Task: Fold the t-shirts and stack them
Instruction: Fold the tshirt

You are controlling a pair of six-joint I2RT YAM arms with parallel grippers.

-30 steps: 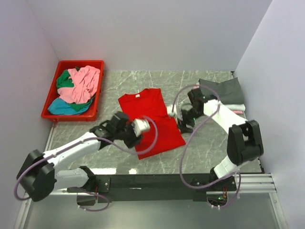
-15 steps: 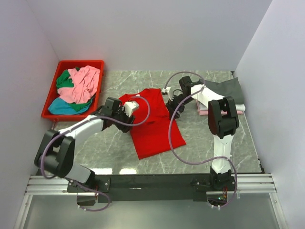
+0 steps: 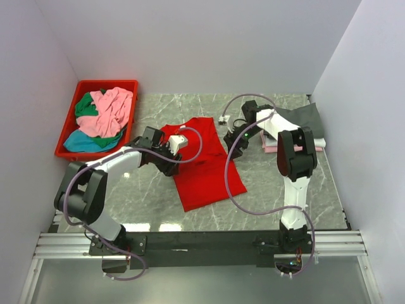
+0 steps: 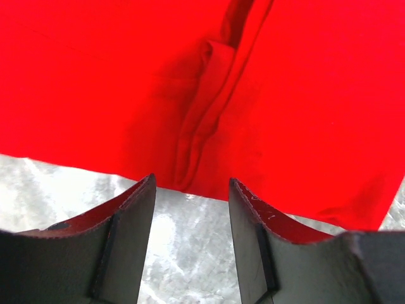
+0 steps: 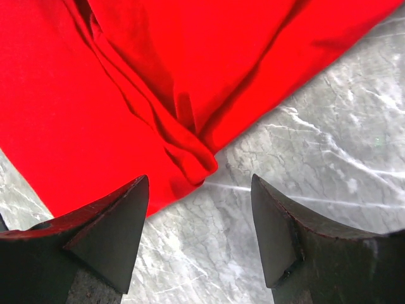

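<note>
Where the top view starts at its left:

1. Red plastic bin [image 3: 65, 140]. It stands against the left wall at the far side of the marble table [image 3: 272, 190]. It holds a loose heap of t-shirts, none folded. The pink tee [image 3: 112, 111] is uppermost, the green tee [image 3: 85, 105] is at the far left, and the teal tee [image 3: 82, 143] is at the near end.

2. Left gripper [image 3: 166, 155]. It sits at the end of the left arm, at the left edge of the red t-shirt [image 3: 209, 174]. Its jaws are parted with nothing between them. In the left wrist view the fingers [image 4: 130, 215] hang over bare marble just short of the cloth's edge. A raised crease in the red cloth runs away from the gap between them. Whether the tips touch the table cannot be told.

3. Red t-shirt. It lies mid-table between the two grippers, spread mostly flat. The collar points toward the far wall and the hem toward the arm bases. It is wrinkled at both side edges.

4. Right gripper [image 3: 231, 139]. It is at the shirt's right edge, toward the far end. Its jaws are spread wide and empty. In the right wrist view a small bunched fold at the cloth's edge lies in line with the gap between the fingers [image 5: 111, 221], with marble to its right.

5. Folded stack at the far right of the table, well apart from the red t-shirt. The dark grey tee [image 3: 300, 120] is on top, with a white layer [image 3: 314, 140] and a pink layer [image 3: 273, 149] showing beneath it. The right arm crosses in front of it.
</note>
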